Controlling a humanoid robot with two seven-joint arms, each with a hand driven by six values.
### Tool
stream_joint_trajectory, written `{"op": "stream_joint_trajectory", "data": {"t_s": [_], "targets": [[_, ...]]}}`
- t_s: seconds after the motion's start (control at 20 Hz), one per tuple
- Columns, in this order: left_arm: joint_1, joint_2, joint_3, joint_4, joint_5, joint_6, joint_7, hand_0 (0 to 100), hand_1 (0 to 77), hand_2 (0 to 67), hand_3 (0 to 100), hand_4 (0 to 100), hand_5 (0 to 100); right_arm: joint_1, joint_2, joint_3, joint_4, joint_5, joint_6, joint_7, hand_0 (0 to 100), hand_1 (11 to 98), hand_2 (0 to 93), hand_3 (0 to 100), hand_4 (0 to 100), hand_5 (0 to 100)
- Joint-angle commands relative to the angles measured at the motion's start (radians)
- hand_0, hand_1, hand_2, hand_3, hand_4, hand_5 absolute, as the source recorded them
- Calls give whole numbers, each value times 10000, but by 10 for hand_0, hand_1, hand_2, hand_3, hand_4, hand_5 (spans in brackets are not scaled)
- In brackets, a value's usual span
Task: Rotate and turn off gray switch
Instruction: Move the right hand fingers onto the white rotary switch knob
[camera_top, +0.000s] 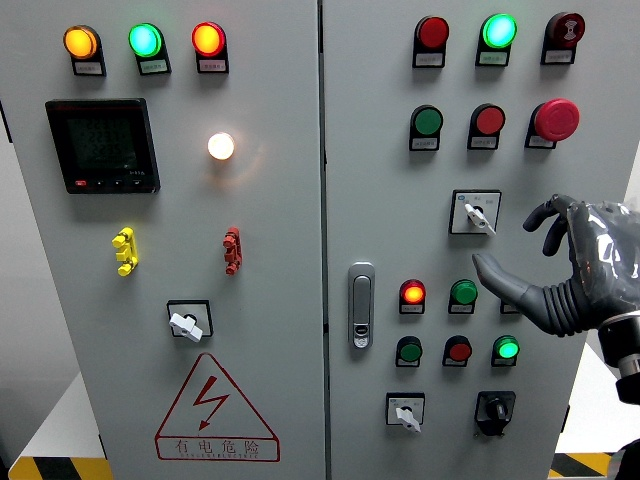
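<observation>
The right robot hand (560, 265) came in from the picture's right edge, nearest the camera, and it hovered in front of the right-hand door of the cabinet (270, 250). Its fingers (548, 214) were spread and loosely curved, thumb (497, 275) thrust out to the left, and it held nothing. No left arm showed anywhere, so the right was the only one placed for the job.

Behind it, on the door face, the gray switch (477, 213) sat on its square plate, just up and to the left of the fingertips and above the thumb. A narrow gap separated hand from knob, though from this head-on view it was hard to judge how far off the panel the hand stood. The knob's pointer, its long axis, ran diagonally from upper left down to lower right, the low end aimed roughly toward the hand. That was the relation the move turned on: a short reach up and left, I judged, would bring thumb and fingers either side of that slanted bar.

Further out, the red lamp (412, 293) glowed and the green lamp (463, 293) sat dark below the switch, left of the thumb. Two similar rotary switches waited lower down, one at the bottom of this door (405, 414) and one on the left door (188, 323), well apart from the hand.
</observation>
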Motion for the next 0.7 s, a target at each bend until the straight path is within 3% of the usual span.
{"op": "stream_joint_trajectory", "data": {"t_s": [0.0, 0.65], "targets": [[0, -1, -3, 0, 0, 1, 0, 340, 0, 123, 223, 119, 123, 83, -6, -86, -192, 2, -30, -50, 0, 345, 559, 760, 873, 939], [0, -1, -3, 0, 0, 0, 0, 340, 0, 123, 223, 119, 123, 651, 10, -239, -882, -13, -15, -35, 0, 342, 572, 753, 878, 937]]}}
